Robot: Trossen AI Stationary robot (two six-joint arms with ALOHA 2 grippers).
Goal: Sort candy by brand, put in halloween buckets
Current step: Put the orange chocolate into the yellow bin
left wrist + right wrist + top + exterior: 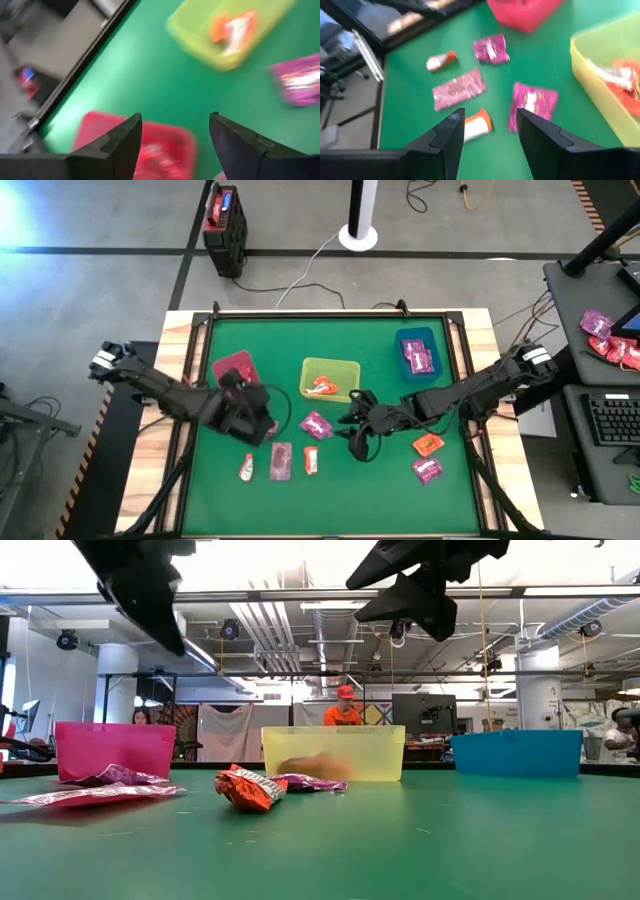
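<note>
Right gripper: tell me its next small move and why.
Probably lower the right gripper onto the orange-and-white packet lying on the green mat just past its open, empty fingers, then close. That wrapper looks like those already in the yellow bin, so it likely goes there. The left gripper hangs open over the red bin, out of the way.

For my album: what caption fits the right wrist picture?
Open right hand above shiny wrapped candy packets on green table.

- The left arm [190,402] covers part of the red bin [232,367].
- The wrapper [155,152] inside it is blurred, brand unreadable.
- The yellow bin [612,75] is cut off at the edge.
</note>
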